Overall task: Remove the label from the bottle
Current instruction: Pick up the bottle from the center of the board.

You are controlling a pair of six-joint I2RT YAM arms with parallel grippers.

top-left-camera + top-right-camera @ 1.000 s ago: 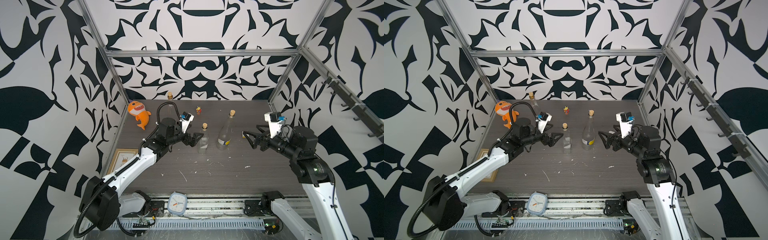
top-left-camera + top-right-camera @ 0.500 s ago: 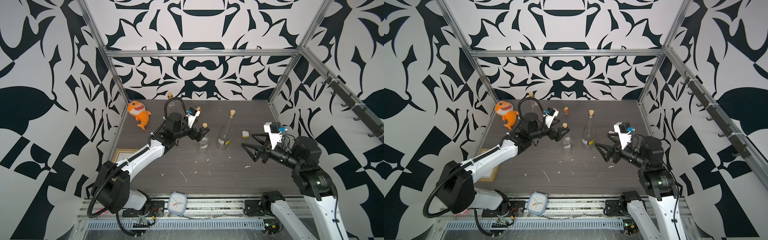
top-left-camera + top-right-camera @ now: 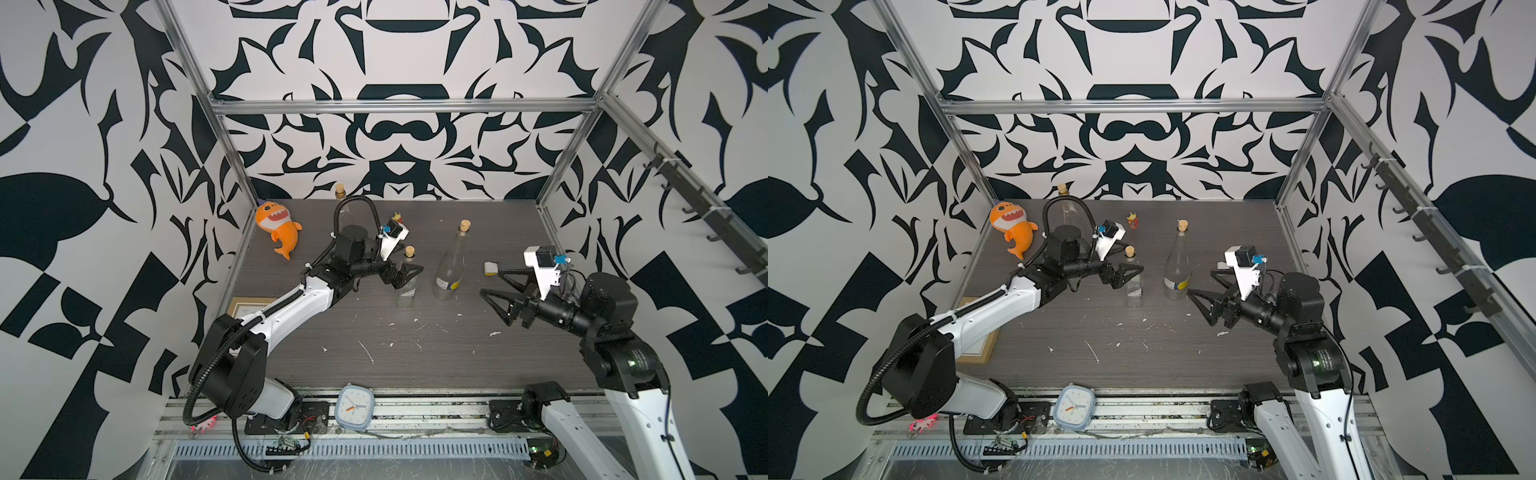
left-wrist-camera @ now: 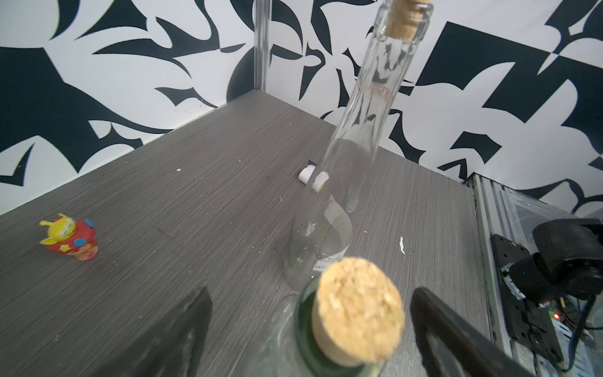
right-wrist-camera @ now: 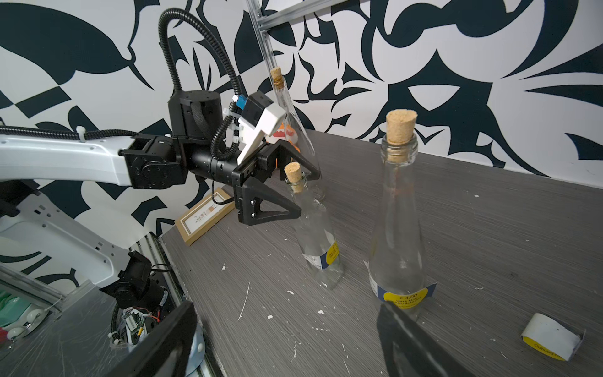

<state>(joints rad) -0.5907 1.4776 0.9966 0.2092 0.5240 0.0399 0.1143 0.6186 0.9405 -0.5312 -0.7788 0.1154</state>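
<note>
Two corked clear glass bottles stand mid-table. The short bottle [image 3: 406, 286] [image 5: 315, 228] carries a yellow-and-blue label [image 5: 327, 258] near its base. My left gripper [image 3: 409, 270] [image 4: 310, 293] is open, a finger on each side of this bottle's neck, with gaps to the cork [image 4: 359, 306]. The tall bottle [image 3: 451, 266] [image 5: 396, 212] has a yellow-and-blue label [image 5: 404, 295] low on its body. My right gripper [image 3: 490, 281] [image 5: 285, 305] hangs open and empty just right of the tall bottle, apart from it.
A rolled-up peeled label [image 3: 491, 268] [image 5: 551, 339] lies right of the tall bottle. A third bottle [image 3: 340, 199], an orange shark plush [image 3: 278, 226] and a small figure [image 3: 1133, 220] stand at the back. A picture frame [image 3: 249, 307] lies left, a clock [image 3: 354, 406] in front. Paper scraps litter the table.
My left gripper has moved right, from beside the short bottle to around its neck. My right gripper has drawn back toward the table's front. Both stayed open.
</note>
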